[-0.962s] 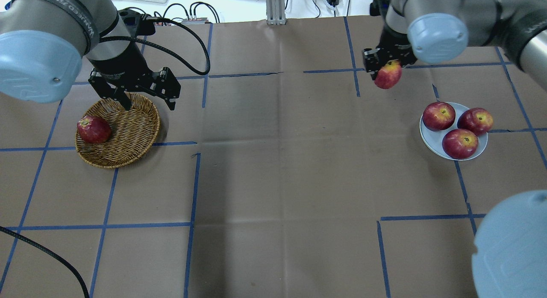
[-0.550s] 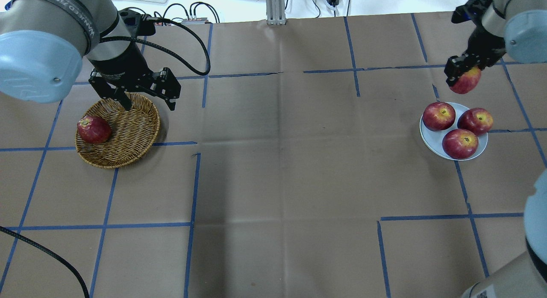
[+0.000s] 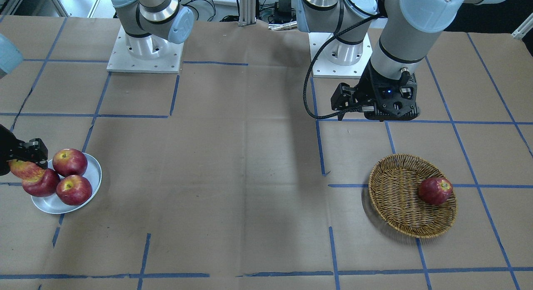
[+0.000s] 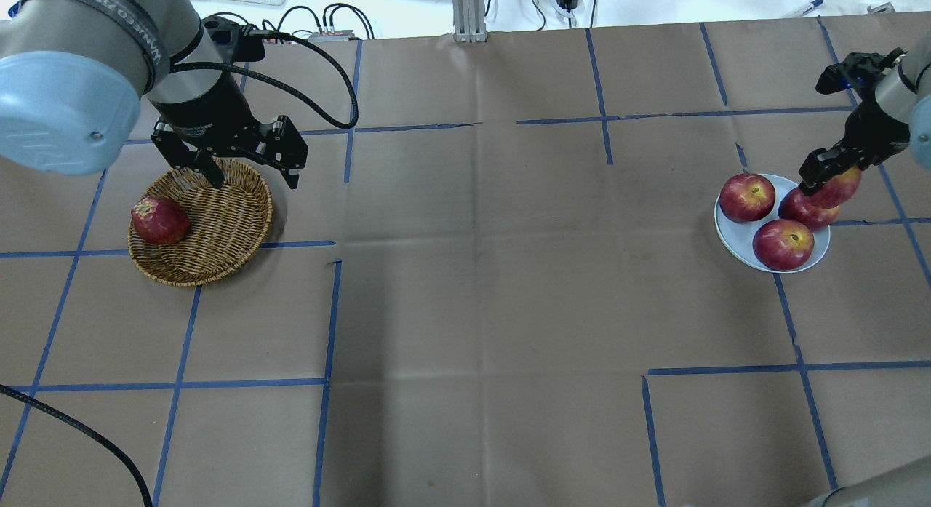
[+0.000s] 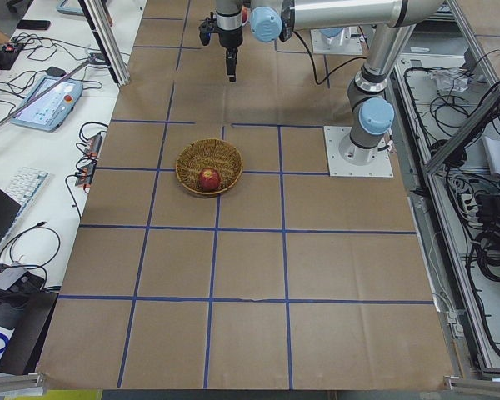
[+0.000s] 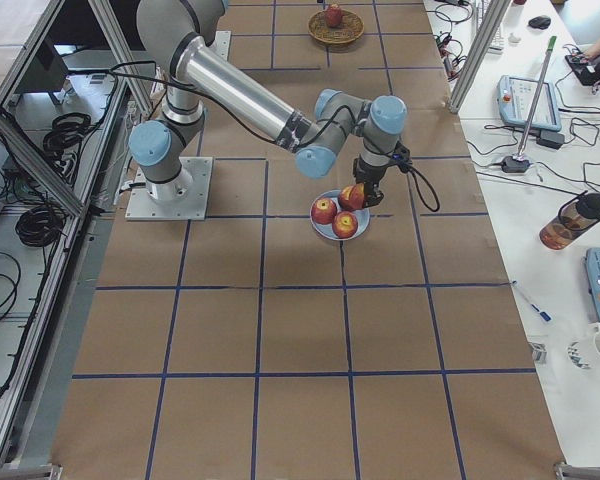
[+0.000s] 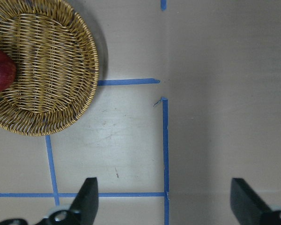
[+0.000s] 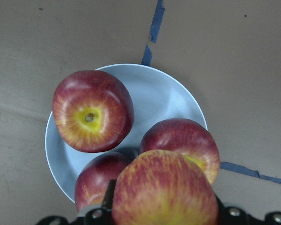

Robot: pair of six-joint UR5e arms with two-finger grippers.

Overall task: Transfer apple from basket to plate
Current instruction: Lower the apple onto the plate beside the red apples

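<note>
My right gripper (image 4: pixel 830 178) is shut on the streaked orange-red and yellow apple (image 4: pixel 838 188). It holds the apple just above the pale plate (image 4: pixel 736 238), over the plate's right side. In the right wrist view the apple (image 8: pixel 164 192) hangs over the plate (image 8: pixel 159 96) and partly covers two of the apples on it. The wicker basket (image 4: pixel 222 227) stands at the left with one dark red apple (image 4: pixel 159 220) in it. My left gripper (image 4: pixel 254 174) is open and empty, hovering just outside the basket's right rim.
Three red apples lie on the plate (image 4: pixel 747 197) (image 4: pixel 783 244) (image 4: pixel 798 210), and they fill most of it. Blue tape lines cross the brown paper table (image 4: pixel 473 310). A black cable (image 4: pixel 334 70) runs from my left wrist.
My right gripper has carried the apple to the right and down, from beyond the plate to just over its right side. The left arm has not moved.
</note>
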